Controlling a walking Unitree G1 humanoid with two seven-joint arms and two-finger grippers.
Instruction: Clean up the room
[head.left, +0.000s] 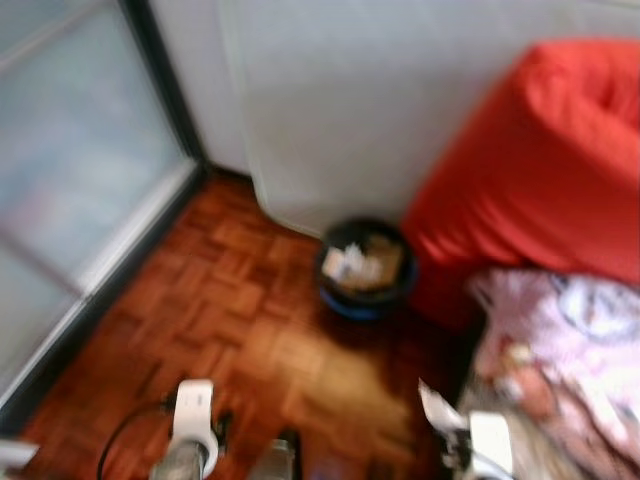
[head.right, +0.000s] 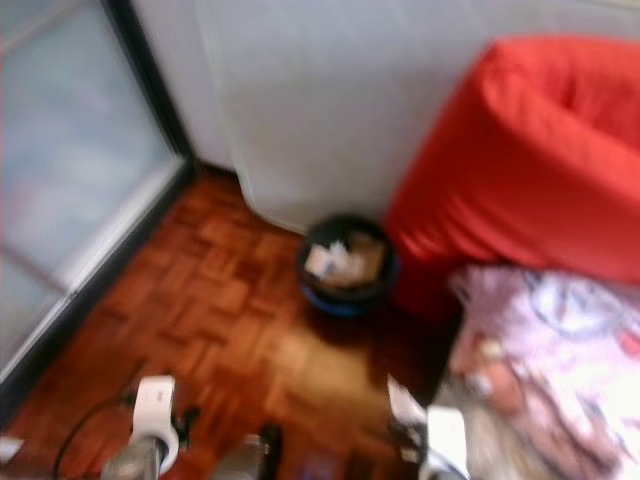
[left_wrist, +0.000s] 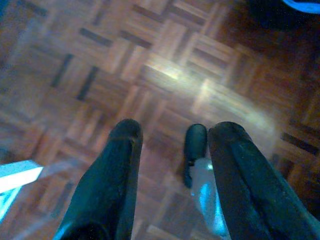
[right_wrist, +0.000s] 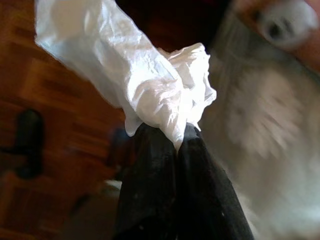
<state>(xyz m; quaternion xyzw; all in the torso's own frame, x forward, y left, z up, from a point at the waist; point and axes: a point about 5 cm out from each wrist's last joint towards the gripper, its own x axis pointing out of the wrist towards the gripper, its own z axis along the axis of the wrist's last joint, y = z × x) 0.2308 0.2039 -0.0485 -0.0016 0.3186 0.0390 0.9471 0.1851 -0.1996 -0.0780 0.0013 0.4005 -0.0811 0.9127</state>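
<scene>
While the head views are blurred, the right wrist view is plain enough: the right gripper (right_wrist: 176, 131) has its two black fingers pressed together on a crumpled white tissue (right_wrist: 145, 80), which bunches up above the fingertips and spreads out to one side. From the head, the same tissue shows as a small white scrap poking up at the lower right, just beside a patterned pink and white cloth (head.left: 570, 350) that lies on the robot's right.

At the lower left, the left gripper (left_wrist: 172, 132) hangs over bare parquet floor (head.left: 240, 300), its fingers (left_wrist: 120, 165) spread apart with nothing between them. A black cable loops beside that arm's white wrist (head.left: 192, 410).

Farther ahead on the floor stands a round dark waste bin (head.left: 365, 268) with a blue band near its base, already holding pale scraps of paper. It sits close against the foot of a big red beanbag (head.left: 540, 170) on the right, and just in front of a white mattress leaning against the wall. To the left, a frosted glass door (head.left: 70, 170) in a dark frame runs back to the corner.
</scene>
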